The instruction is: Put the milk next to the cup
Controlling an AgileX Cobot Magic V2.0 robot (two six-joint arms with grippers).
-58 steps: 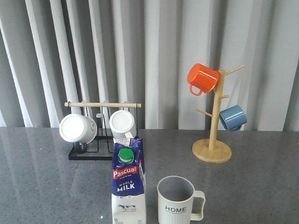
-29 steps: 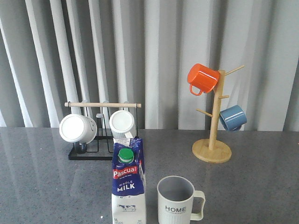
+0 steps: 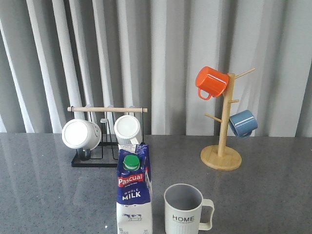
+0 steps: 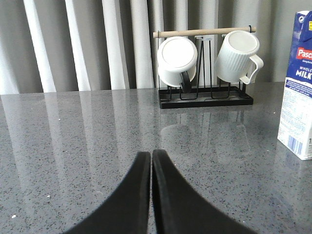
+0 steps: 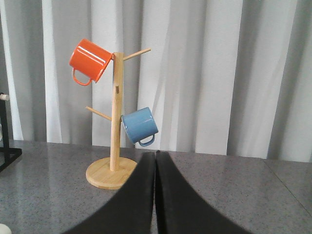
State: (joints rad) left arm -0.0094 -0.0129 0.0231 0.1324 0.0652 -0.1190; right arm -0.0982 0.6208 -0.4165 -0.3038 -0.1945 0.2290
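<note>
In the front view, the milk [image 3: 134, 192] is seen standing upright on the grey table [image 3: 48, 195], just beside the cup [image 3: 184, 210], which is on its right with its handle turned away from the carton. Behind them, a black rack [image 3: 105, 146] with white mugs and a wooden tree [image 3: 223, 141] with an orange mug [image 3: 211, 82] and a blue mug [image 3: 243, 123] are set. In the left wrist view, the left gripper [image 4: 150, 161] is seen pressed together with nothing held, and the milk is found off to the side. In the right wrist view, the right gripper [image 5: 155, 161] is also seen pressed together and nothing is held; the wooden tree is seen beyond it.
</note>
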